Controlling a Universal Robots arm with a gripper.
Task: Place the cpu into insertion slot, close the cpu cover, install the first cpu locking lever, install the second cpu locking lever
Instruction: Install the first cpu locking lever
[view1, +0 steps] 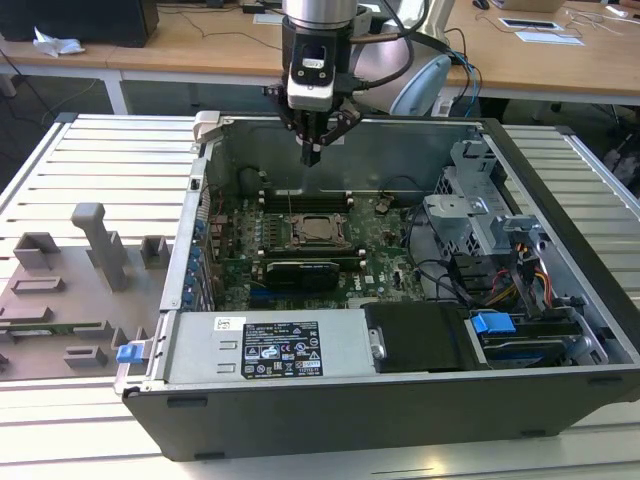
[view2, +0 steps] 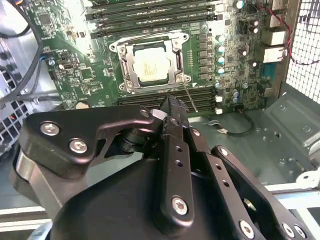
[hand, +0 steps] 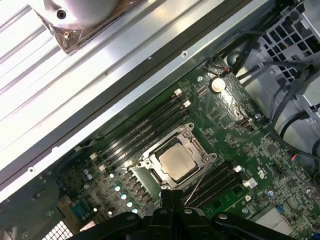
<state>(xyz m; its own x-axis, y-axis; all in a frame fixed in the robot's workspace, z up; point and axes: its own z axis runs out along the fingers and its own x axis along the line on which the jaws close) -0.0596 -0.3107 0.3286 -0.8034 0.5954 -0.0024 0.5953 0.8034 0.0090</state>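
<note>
End effector (view2: 172, 104) pinched closed, open air above cpu (view2: 150, 65), cpu cover (view2: 128, 66) down

Silver cpu (view2: 150, 66) — green motherboard (view2: 70, 82) (black fingers (view2: 176, 131))

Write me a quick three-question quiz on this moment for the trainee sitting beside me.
1. True or false: the small flat square silver-grey cpu sits in place on the large green motherboard.
2. Pick one: the thin silvery metal cpu cover, a square frame with an open window, is
A) standing upright, swung open
B) lying flat around the cpu
C) gone from the motherboard
3. Fill the gap: in the exterior view the black gripper hangs clear above the motherboard, holding nothing, with its jaws ___.

Key: 1 true; 2 B; 3 shut.
</note>
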